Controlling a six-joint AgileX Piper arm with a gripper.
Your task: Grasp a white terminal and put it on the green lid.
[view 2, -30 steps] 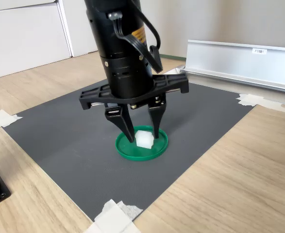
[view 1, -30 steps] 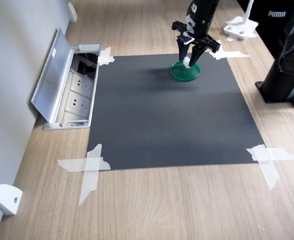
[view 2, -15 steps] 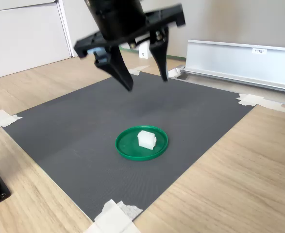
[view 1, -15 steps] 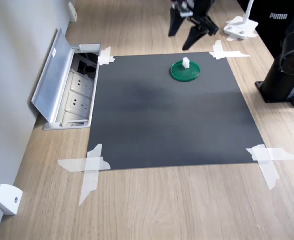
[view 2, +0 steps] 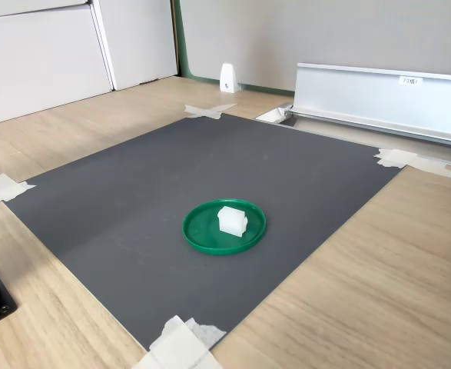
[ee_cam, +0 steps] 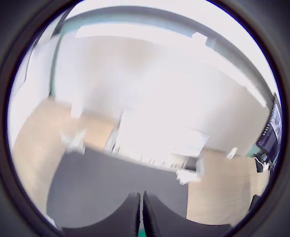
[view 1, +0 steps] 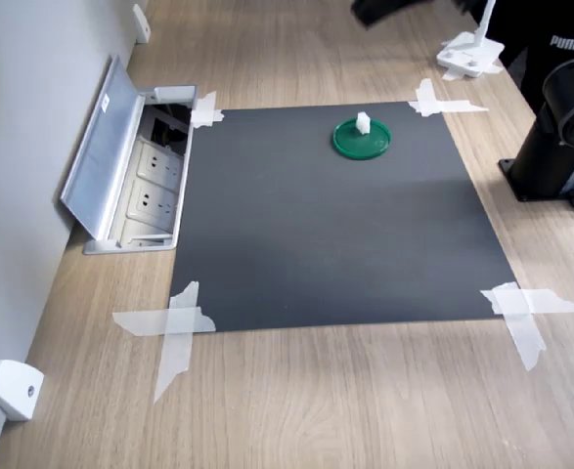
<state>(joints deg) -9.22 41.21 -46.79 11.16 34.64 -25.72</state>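
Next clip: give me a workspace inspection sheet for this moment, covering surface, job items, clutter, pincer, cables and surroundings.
Surface: wooden table with a dark mat taped down at its corners.
Job items: white terminal rests on the green lid, free of any grip.
Clutter: white bracket near the table's edge at the first exterior view's left; white stand beyond the mat.
Pincer: pincer is raised clear of the mat, its fingertips together in the wrist view, holding nothing.
Cables: some at the wrist view's right edge and by the black arm base.
Surroundings: open socket box set in the table beside a grey wall; black arm base at the first exterior view's right.
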